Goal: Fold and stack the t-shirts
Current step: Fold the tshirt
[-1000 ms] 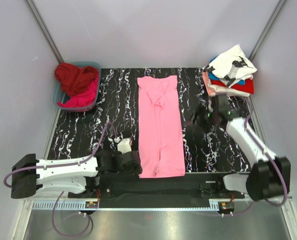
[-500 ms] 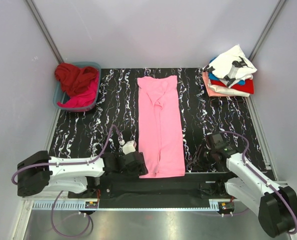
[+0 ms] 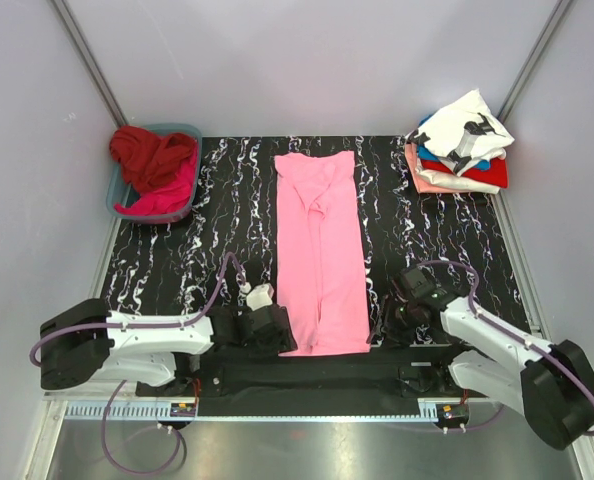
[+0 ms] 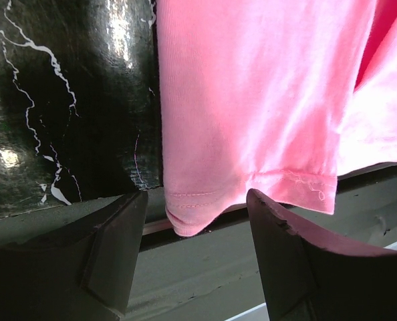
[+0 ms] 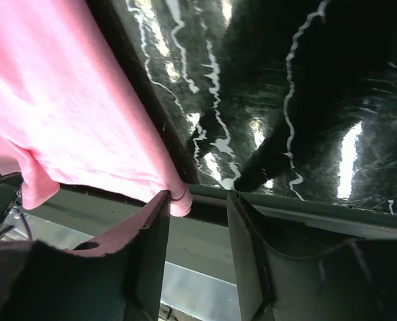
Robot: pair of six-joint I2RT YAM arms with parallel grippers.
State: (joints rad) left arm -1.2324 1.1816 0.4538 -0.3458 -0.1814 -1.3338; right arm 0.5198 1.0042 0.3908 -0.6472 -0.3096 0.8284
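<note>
Midway across the table (image 3: pixel 177 260) lies the pink t-shirt (image 3: pixel 322 250), a smooth narrow strip running near-to-far; left gripper (image 4: pixel 197 214) and right gripper (image 5: pixel 198 207) stand spread at its hem corners.

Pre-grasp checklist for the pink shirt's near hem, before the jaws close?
1. Jaws of the left gripper open, straddling the near-left hem corner of the pink t-shirt: ok.
2. Jaws of the right gripper open: ok.
3. Near-right hem corner inside the right jaws: cannot tell; it sits at one finger's edge.
4. Hem overhangs the near edge of the table, so it can be pinched: ok.
5. Shirt lies as a flat strip: ok.
6. Folded stack at far right clear of the fold: ok.
</note>
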